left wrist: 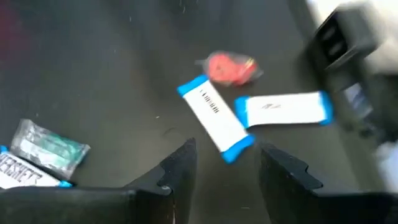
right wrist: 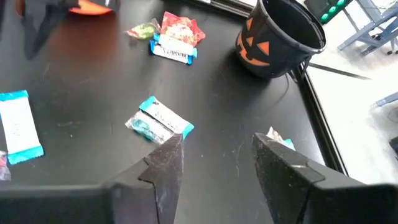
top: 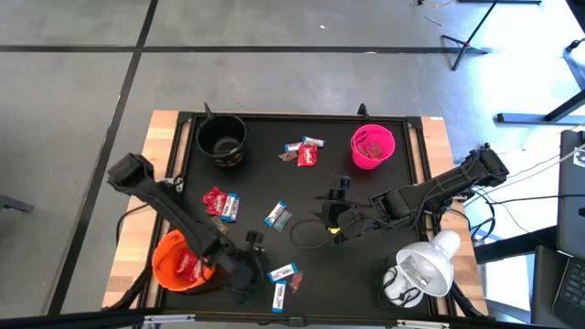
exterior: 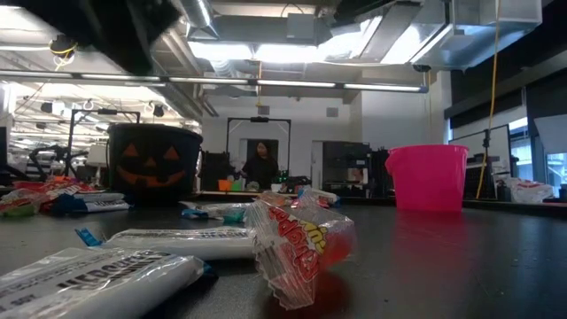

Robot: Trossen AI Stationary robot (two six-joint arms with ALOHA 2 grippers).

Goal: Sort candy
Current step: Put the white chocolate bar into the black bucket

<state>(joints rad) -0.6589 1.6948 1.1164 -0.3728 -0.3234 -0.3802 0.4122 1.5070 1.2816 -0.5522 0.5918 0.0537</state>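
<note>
Black worktop (top: 384, 178): some candy sits in orange bowl (top: 169, 260) lower left & pink bowl (top: 372, 146); most still loose mid-frame. Left gripper (top: 245, 274), right gripper (top: 335, 217): jaws open, empty.

On the surface (top: 411, 155), one bowl (top: 221, 140) stands at the far left and another bowl (top: 372, 146) at the far right, with a small cluster of candy (top: 304, 152) between them. A third bowl (top: 180, 262) sits at the near left corner, with what seems to be a sweet inside. More sweets lie left of centre (top: 221, 204), at the middle (top: 277, 215), and near the front edge (top: 282, 273). The left pincer (top: 245, 274) hangs between the near bowl and the front sweets. The right pincer (top: 327, 217) hangs right of the middle sweets. A lamp (top: 422, 268) sits at the near right corner.
</note>
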